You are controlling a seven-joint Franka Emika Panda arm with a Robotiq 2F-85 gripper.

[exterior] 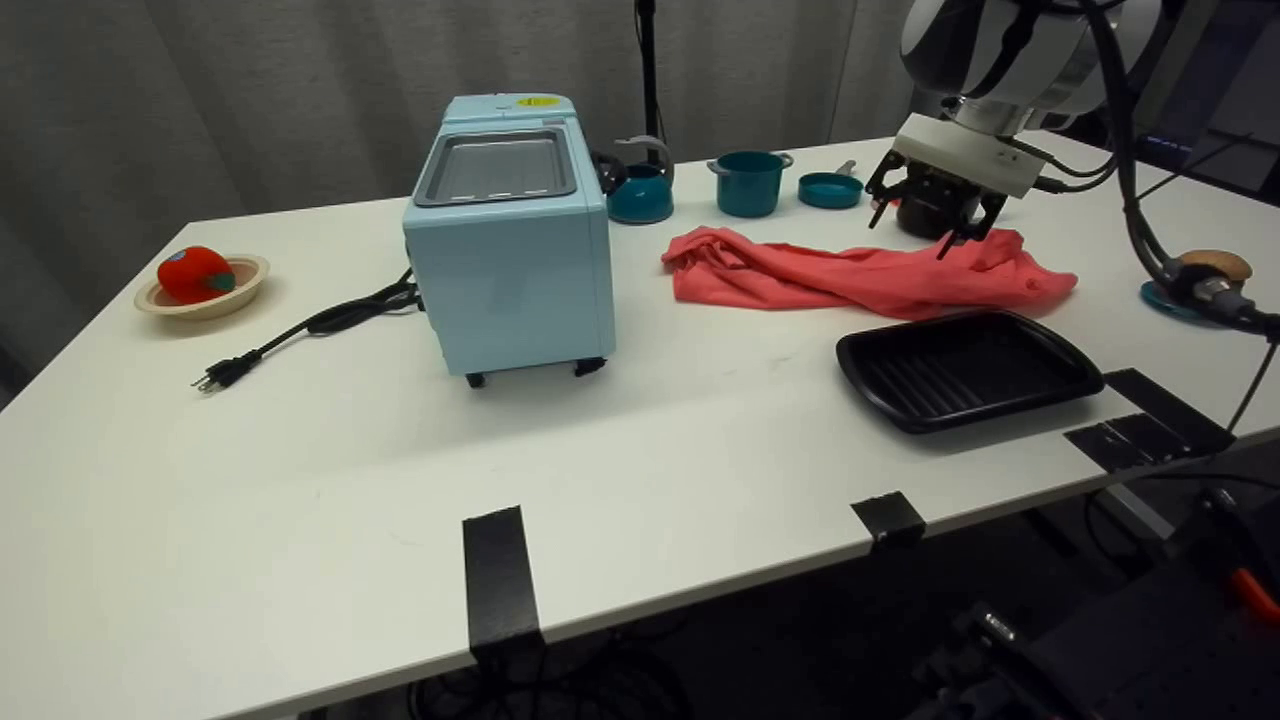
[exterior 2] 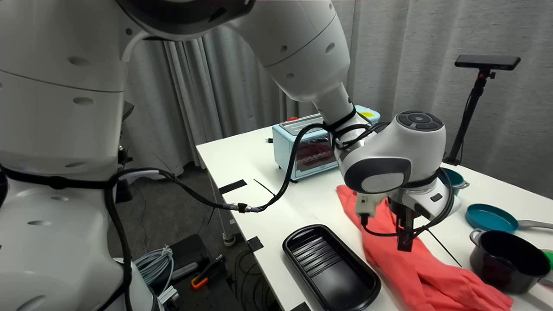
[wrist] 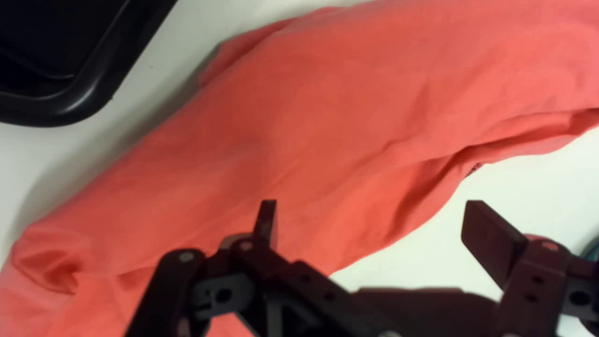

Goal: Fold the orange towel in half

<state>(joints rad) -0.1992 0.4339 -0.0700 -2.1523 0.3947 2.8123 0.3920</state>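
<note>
One towel (wrist: 299, 135), rumpled, partly hidden behind gripper (wrist: 373, 210)

wrist view | towel (wrist: 304, 135): ends cropped | tray (wrist: 89, 96): mostly cropped | tool (wrist: 372, 220): base cropped

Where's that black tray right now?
In both exterior views, the black tray lies right of centre, between the orange towel and the nearest table edge.
</note>
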